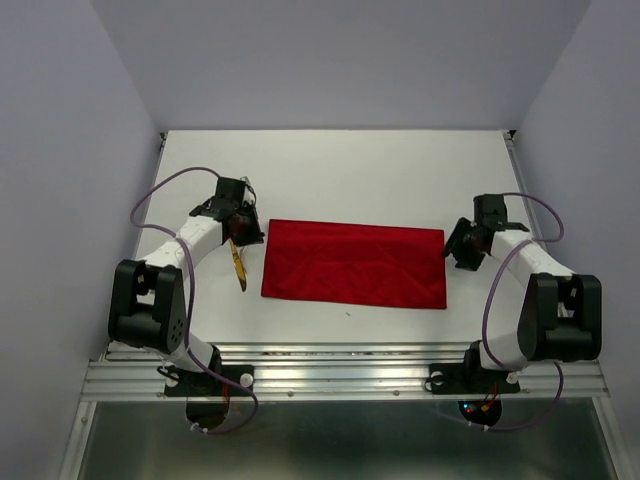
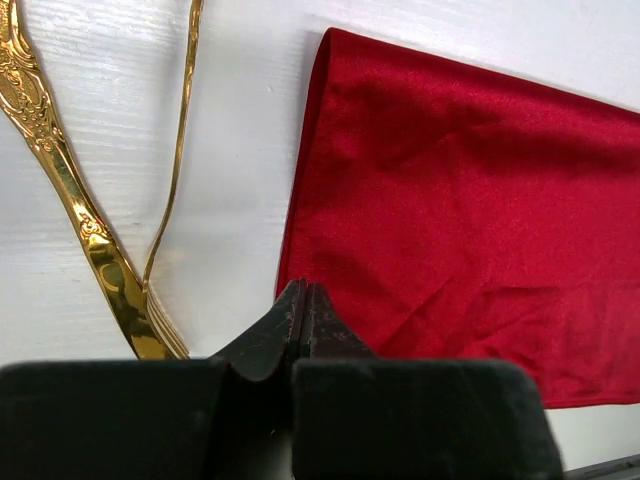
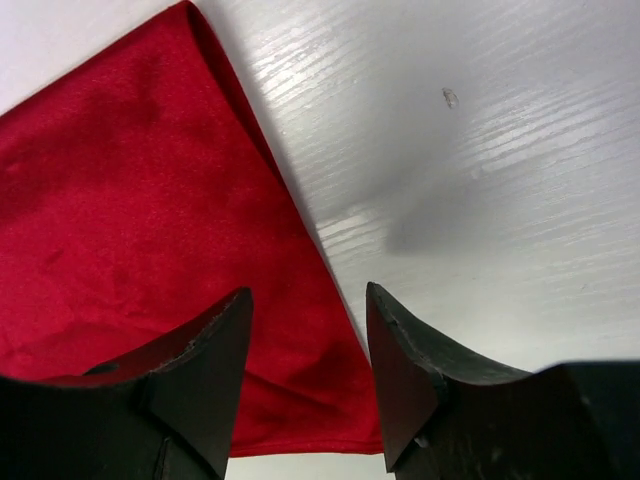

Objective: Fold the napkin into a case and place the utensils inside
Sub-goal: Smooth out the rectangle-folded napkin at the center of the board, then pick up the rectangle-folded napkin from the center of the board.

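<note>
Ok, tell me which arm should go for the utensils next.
Left. The utensils lie just left of the napkin, right beside the left gripper, though it is shut and would need to open. The right gripper, open, sits at the napkin's right edge.

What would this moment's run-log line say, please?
bright red cloth napkin: flat | left gripper: shut | right gripper: open | gold metal utensils: beside napkin

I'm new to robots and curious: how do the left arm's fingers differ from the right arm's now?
The left fingers are pressed together; the right fingers stand apart. The left fingers sit by the left edge of the napkin, beside the gold utensils; the right fingers sit at its right edge, away from them. Both are black and hold nothing.
</note>
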Action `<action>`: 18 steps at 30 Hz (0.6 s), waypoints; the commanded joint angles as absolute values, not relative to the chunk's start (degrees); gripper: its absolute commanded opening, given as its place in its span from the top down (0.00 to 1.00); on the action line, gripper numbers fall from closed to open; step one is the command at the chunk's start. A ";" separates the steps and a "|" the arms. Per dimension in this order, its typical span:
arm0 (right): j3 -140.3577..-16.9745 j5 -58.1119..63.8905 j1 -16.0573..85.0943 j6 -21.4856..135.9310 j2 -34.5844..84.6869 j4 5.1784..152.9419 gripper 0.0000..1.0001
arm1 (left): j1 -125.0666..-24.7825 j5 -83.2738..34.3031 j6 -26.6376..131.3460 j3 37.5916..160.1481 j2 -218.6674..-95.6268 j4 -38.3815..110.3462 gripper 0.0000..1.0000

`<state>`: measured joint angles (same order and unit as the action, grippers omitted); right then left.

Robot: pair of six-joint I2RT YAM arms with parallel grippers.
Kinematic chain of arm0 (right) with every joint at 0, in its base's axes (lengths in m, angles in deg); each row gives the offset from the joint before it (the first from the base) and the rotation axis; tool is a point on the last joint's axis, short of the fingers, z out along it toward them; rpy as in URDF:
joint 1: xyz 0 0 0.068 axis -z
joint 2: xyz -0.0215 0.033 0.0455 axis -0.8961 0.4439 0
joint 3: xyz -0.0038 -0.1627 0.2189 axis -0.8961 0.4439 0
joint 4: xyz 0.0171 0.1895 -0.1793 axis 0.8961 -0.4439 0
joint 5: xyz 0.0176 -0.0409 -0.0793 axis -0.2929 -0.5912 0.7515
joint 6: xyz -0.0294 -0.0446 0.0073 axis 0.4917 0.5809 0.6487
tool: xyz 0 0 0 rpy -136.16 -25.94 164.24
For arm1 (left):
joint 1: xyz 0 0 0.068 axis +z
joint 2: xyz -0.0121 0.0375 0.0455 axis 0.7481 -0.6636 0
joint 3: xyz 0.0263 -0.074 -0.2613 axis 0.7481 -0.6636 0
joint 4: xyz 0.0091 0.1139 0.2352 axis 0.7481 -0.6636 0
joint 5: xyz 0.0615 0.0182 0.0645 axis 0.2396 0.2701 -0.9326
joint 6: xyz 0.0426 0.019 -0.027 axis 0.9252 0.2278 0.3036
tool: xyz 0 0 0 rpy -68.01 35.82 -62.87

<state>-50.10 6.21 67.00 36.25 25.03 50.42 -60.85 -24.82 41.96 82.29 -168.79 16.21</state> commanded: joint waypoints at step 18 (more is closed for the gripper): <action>-48.29 12.81 61.36 35.56 35.20 54.17 0.84 | -60.99 -26.42 42.40 82.33 -167.61 17.01 1.00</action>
